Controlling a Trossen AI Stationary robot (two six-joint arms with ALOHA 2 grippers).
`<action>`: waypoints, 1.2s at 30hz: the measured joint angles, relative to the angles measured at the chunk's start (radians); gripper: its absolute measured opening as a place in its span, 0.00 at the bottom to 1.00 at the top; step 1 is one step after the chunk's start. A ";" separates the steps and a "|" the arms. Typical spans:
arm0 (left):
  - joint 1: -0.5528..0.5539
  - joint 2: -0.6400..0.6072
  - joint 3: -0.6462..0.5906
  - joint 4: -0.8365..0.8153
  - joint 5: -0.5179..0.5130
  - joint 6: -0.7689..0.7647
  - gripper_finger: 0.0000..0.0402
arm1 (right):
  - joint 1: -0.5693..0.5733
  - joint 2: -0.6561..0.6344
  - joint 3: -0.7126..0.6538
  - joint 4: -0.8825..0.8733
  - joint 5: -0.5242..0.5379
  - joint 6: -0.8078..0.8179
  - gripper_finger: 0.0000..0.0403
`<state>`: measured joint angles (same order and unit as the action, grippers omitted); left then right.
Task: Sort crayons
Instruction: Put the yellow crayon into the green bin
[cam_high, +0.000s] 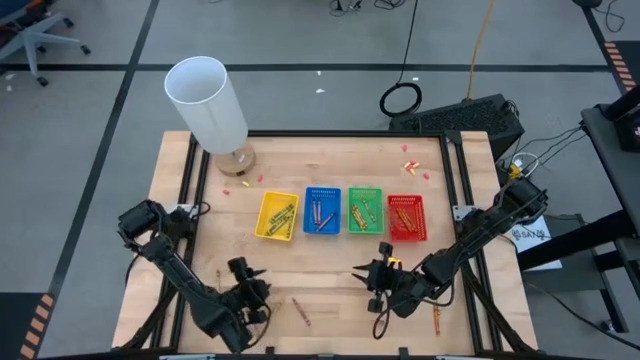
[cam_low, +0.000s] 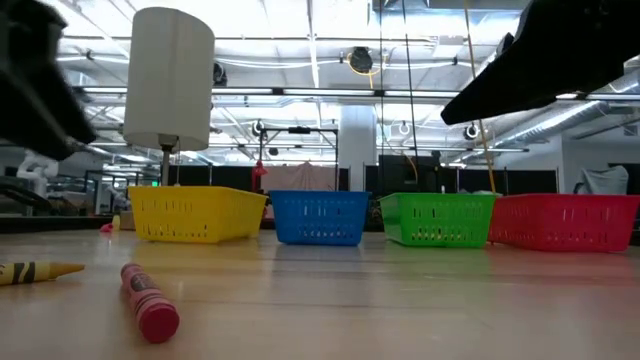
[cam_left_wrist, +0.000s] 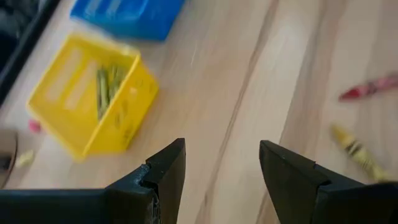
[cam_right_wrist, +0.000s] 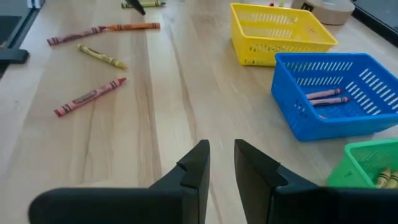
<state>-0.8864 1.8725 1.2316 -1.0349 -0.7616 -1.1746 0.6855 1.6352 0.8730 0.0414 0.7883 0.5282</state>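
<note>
Overhead camera's looking down on the table at a slant. The low one sits at table-top level, close to a red crayon (cam_low: 148, 300), facing the four trays and the room behind. Left wrist camera peers down at the yellow tray (cam_left_wrist: 93, 102); right wrist camera faces that same tray and the blue tray (cam_right_wrist: 336, 93) from close above the wood

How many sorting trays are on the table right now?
4, in one row across the table's middle, from the left arm's side to the right: yellow tray, blue tray, green tray, red tray. None appears hidden.
</note>
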 joint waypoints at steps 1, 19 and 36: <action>-0.006 0.000 0.000 -0.023 0.021 -0.031 0.50 | -0.002 0.000 0.000 -0.001 0.000 -0.001 0.15; -0.044 0.000 0.000 -0.006 0.126 -0.008 0.50 | -0.024 0.000 0.000 -0.006 -0.003 0.016 0.15; -0.038 0.007 -0.001 0.356 0.195 0.134 0.50 | -0.024 0.000 0.000 -0.005 -0.003 0.035 0.15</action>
<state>-0.9239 1.8791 1.2310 -0.6788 -0.5671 -1.0408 0.6613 1.6352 0.8730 0.0364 0.7853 0.5636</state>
